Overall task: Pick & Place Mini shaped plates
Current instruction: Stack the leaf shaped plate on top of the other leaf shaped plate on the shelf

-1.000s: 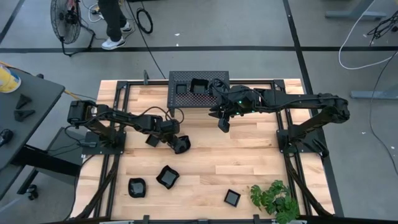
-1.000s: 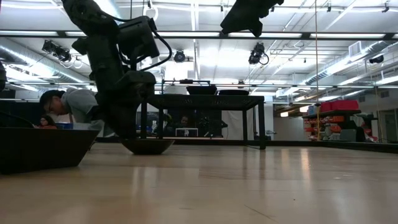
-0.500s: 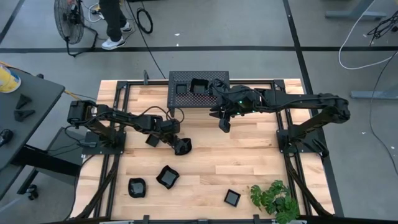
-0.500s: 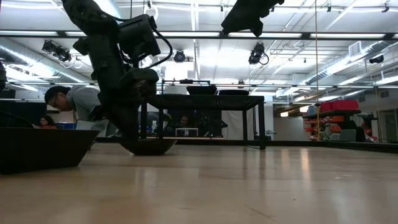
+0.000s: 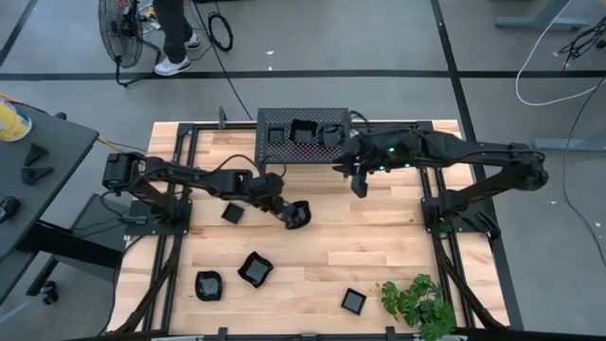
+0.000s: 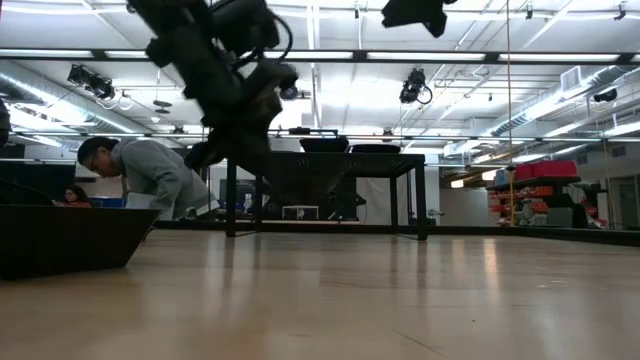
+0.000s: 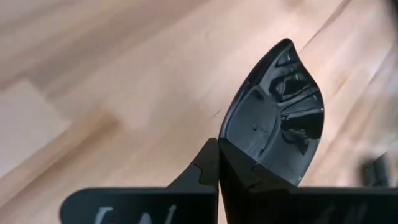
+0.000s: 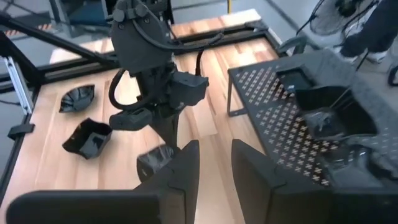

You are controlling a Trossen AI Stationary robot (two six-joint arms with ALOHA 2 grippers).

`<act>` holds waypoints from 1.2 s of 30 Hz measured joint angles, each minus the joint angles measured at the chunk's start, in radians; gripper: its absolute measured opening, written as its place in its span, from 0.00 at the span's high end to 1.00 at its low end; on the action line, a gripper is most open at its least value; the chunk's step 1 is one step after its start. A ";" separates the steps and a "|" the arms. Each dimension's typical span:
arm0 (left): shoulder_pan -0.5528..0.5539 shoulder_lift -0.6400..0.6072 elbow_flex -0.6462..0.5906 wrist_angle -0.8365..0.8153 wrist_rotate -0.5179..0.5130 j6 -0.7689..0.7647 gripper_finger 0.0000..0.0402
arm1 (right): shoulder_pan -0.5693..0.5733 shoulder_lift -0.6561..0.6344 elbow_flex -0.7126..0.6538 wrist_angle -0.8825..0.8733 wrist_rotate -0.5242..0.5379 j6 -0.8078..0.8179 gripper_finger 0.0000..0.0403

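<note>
My left gripper [image 5: 292,214] is over the middle of the table, shut on a small glossy black dish [image 7: 277,115] with a pointed outline. My right gripper [image 5: 360,186] hangs open and empty in front of the black perforated stand [image 5: 268,150] and touches nothing. Three dishes [image 5: 303,130] sit on top of the stand. More dishes lie flat on the wood: one by the left arm [image 5: 232,212], two near the left front [image 5: 255,269] [image 5: 208,284], and one at the near edge [image 5: 353,301]. My left gripper pinches the dish by its rim [image 7: 231,152] between the two fingers [image 7: 208,167]. The dish stands on edge, reaching out past the fingertips with its hollow side showing. In the low view the dish [image 6: 305,185] is lifted clear of the table.
A leafy green plant [image 5: 418,301] sits at the near right corner. The stand's legs [image 6: 229,200] rest on the far part of the table. Bare wood lies between the two grippers and in the middle right. A person [image 6: 150,175] bends over beyond the table.
My left gripper has risen and swung toward the table's right, carrying the dish off the wood, where it rested a second ago. My right gripper has drawn back toward the table's right along the front of the stand.
</note>
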 joint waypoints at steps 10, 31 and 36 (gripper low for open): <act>0.001 0.031 0.180 -0.062 -0.075 -0.048 1.00 | -0.024 -0.120 0.000 -0.001 0.003 -0.026 0.76; 0.046 0.401 0.542 -0.143 -0.039 -0.078 1.00 | -0.032 -0.198 0.000 -0.092 0.053 -0.079 0.76; 0.045 0.428 0.540 -0.173 -0.015 -0.091 1.00 | -0.032 -0.198 0.000 -0.091 0.053 -0.093 0.76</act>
